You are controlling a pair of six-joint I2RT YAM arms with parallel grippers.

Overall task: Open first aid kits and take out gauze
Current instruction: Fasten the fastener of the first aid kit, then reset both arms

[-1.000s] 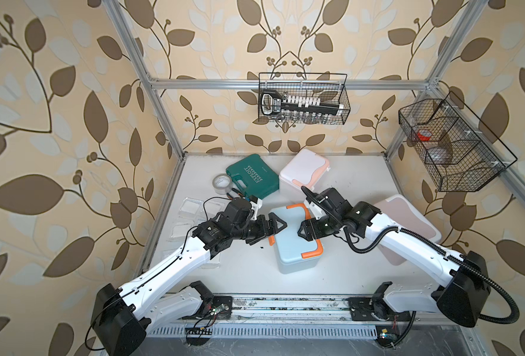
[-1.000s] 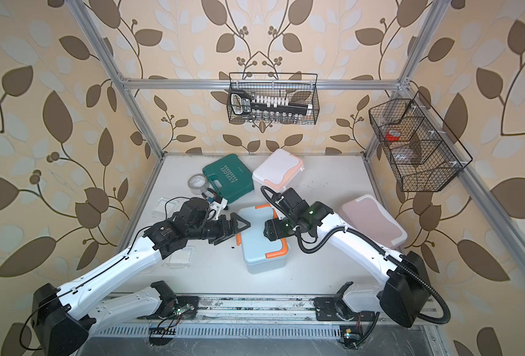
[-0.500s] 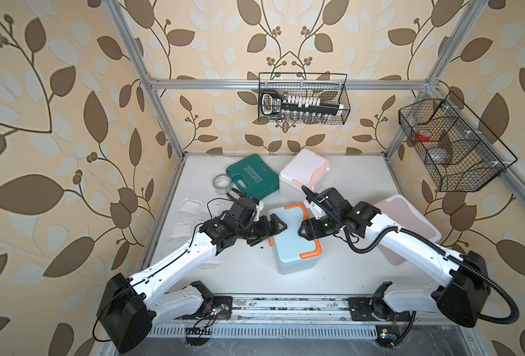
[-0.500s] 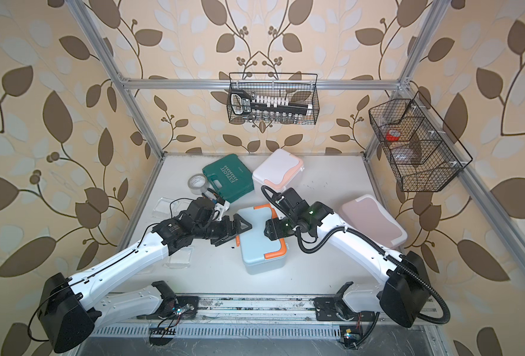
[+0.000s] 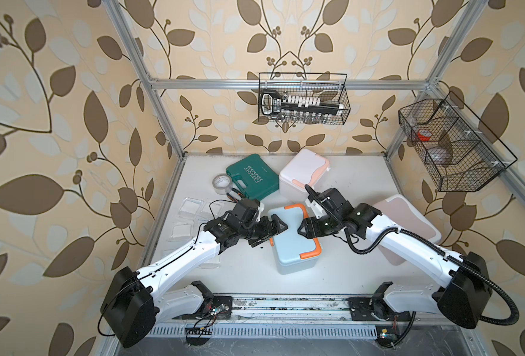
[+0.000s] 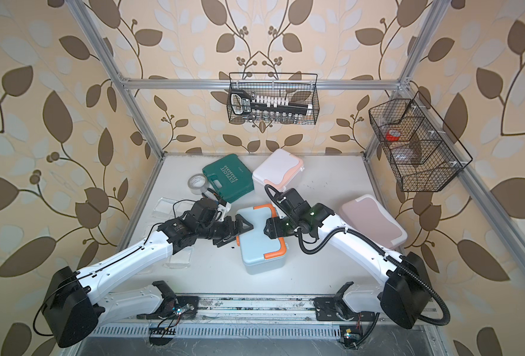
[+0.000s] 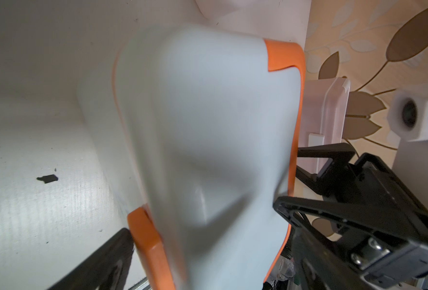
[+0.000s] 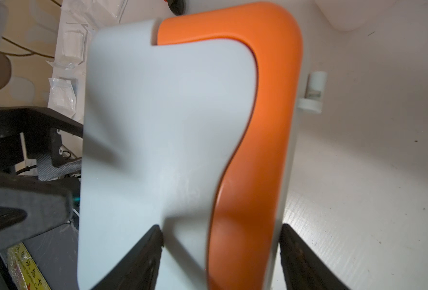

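Note:
The light blue first aid kit with orange trim lies shut at the table's middle between both arms. My right gripper has its fingers against both sides of the kit's orange-trimmed edge. My left gripper stands wide open around the kit's left edge, with one finger beside an orange latch. The white first aid kit with peach trim and the dusty pink one are both shut. Several gauze packets lie at the table's left.
A dark green case and a grey tape roll sit at the back left. Wire baskets hang on the back wall and the right wall. A metal frame post runs along the table's left.
My left gripper has moved down a little at the blue kit's left edge. My right gripper's jaws have narrowed onto the kit's edge. The kit has barely shifted.

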